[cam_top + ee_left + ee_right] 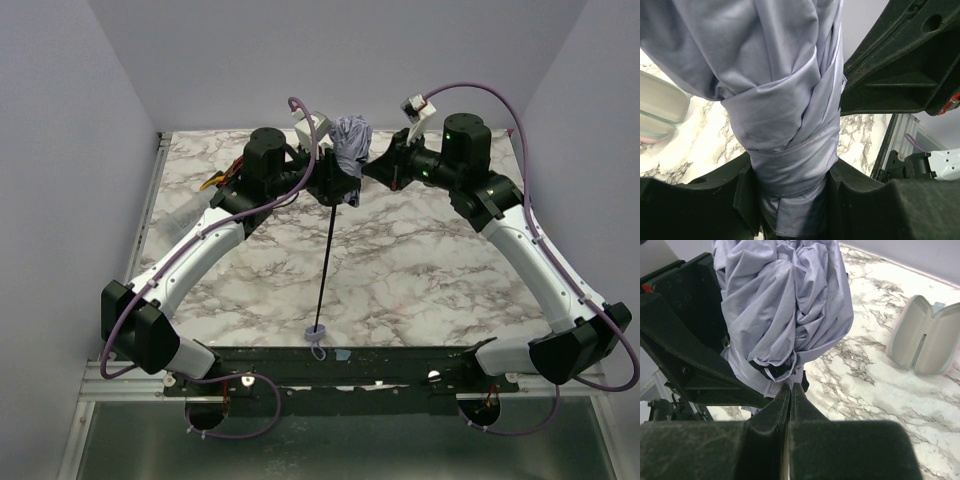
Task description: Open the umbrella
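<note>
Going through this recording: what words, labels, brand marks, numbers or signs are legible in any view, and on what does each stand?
No readable text in any view.
The umbrella, the left gripper, the right gripper, the open pale case and the marble table show no print.

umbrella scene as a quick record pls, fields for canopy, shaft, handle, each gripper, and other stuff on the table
umbrella: closed
canopy: pale lavender, bunched and wrapped, at the far middle of the table
shaft: thin, black, extended toward the near edge
handle: small, pale, by the near edge
left gripper: shut on the umbrella, one finger on each side of the wrapped canopy
right gripper: shut, tips at the canopy's black lower edge; any pinch of fabric is hidden
other: pale open case lying on the marble
</note>
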Controlling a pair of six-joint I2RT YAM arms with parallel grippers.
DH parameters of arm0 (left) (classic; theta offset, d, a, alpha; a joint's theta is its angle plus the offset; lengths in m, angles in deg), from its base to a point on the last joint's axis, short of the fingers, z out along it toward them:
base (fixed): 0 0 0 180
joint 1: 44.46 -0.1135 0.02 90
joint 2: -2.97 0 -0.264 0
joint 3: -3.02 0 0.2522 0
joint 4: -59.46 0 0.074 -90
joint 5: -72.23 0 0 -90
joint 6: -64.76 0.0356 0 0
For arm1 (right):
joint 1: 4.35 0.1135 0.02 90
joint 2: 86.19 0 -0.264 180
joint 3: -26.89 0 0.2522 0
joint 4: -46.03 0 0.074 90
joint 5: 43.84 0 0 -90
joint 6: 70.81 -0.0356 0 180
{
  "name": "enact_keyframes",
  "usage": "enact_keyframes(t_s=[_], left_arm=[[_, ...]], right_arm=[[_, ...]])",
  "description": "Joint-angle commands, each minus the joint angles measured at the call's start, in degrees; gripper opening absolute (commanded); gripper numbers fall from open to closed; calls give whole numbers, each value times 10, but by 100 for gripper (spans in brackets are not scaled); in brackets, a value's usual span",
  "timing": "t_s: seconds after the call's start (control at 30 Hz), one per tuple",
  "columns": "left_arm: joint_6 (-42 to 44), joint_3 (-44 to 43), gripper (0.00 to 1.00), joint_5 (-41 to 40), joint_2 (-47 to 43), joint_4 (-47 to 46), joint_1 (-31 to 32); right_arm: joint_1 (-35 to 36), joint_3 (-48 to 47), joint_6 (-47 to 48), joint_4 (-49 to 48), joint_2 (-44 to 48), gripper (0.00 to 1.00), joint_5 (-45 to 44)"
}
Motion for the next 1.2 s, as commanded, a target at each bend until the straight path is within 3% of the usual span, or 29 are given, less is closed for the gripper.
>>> enact_keyframes(t_s=[0.0,0.13,0.37,0.4,0.5,0.6,0.73,0.83,1.07,1.17], left_arm=[[-6,-24,0,64,-32,-58,13],[-16,-20,0,97,-32,-71,16],[-17,-17,0,110,-37,-75,16],[-17,-17,0,107,-38,-74,13],[-30,-25,0,81,-37,-71,2],[-38,-40,0,37,-34,-65,-15],[-57,-45,0,1,-33,-83,-39],[-102,-47,0,-12,-27,-104,-57],[-175,-55,0,-5,-11,-142,-67],[-201,-58,0,-1,-3,-161,-67]], right_arm=[[-2,20,8,-16,6,1,-131],[-2,42,19,-27,4,1,-173],[-2,37,22,-29,-5,1,-122],[-2,35,25,-19,-6,5,-112],[-7,31,18,3,-5,45,-117],[-22,35,16,18,-5,61,-126],[-33,49,9,12,7,74,-107],[-34,66,-3,-6,18,81,-41],[-26,107,-114,-111,3,82,240],[5,105,-103,-119,-5,82,249]])
